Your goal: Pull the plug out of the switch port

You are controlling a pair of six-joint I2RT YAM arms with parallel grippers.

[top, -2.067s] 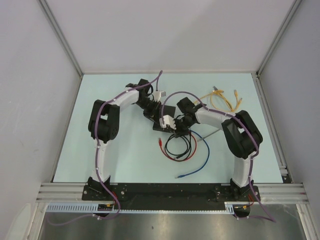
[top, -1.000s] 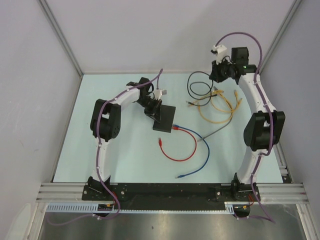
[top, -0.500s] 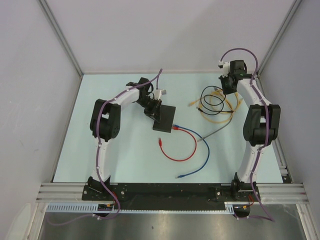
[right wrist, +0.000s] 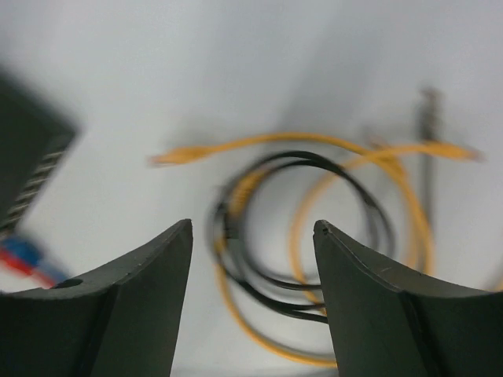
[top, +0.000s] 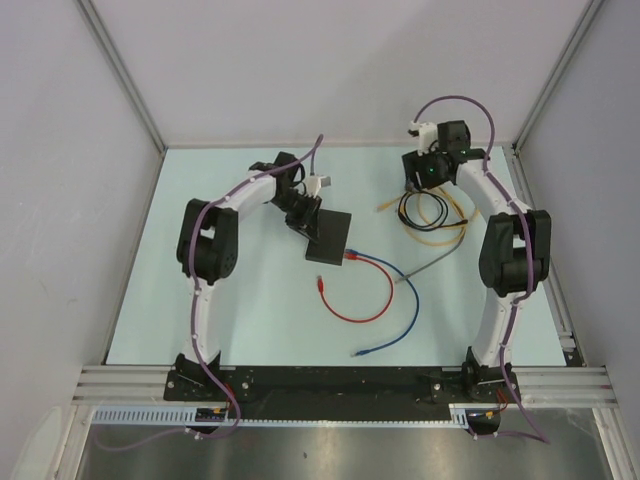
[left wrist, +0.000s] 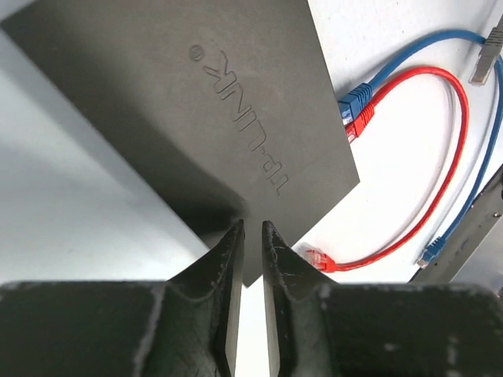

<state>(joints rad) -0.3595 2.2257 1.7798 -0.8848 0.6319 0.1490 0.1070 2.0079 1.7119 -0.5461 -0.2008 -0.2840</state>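
We see the switch (top: 330,236), a flat matte-black box with embossed lettering on top, lying at an angle on the table (top: 250,330). A blue plug (left wrist: 357,100) and a red plug (left wrist: 363,122) sit side by side in one narrow edge. A black cable (top: 420,208) lies coiled well apart, free of the switch.

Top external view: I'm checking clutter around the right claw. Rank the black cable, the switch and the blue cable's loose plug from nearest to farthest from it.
1. The black cable, coiled on the table right by the right claw.
2. The switch, mid-table, off toward the left arm's side.
3. The blue cable's loose plug, far down by the table's near edge.
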